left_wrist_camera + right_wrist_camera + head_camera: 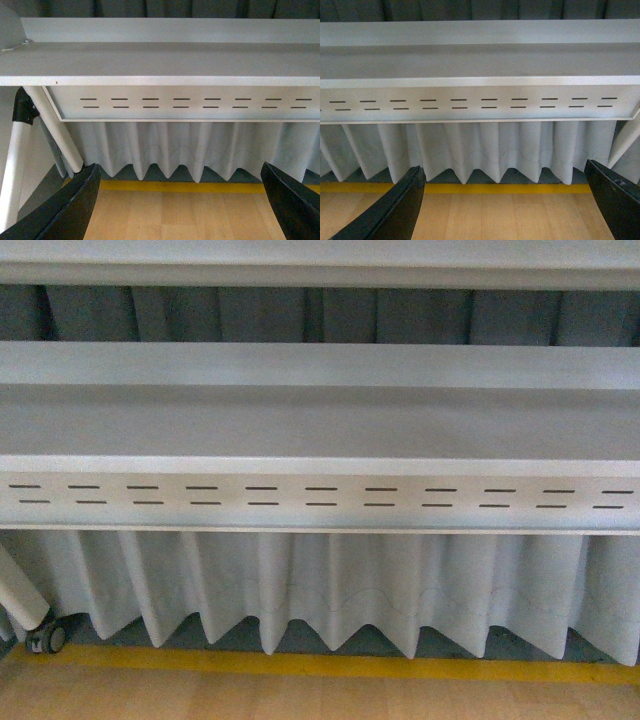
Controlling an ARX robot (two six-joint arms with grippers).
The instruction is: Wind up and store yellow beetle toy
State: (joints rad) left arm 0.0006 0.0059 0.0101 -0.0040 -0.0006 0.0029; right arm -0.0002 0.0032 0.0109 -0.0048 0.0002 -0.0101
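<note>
At the lower corners of each wrist view, left fingers and right fingers gape empty, and with no beetle showing on the tabletop, I'd locate it first.

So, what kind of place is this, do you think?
Probably an indoor lab or test room, though I cannot be sure: a white table with a slotted front panel, a pleated pale curtain behind it, and a wooden floor with a yellow line.
</note>
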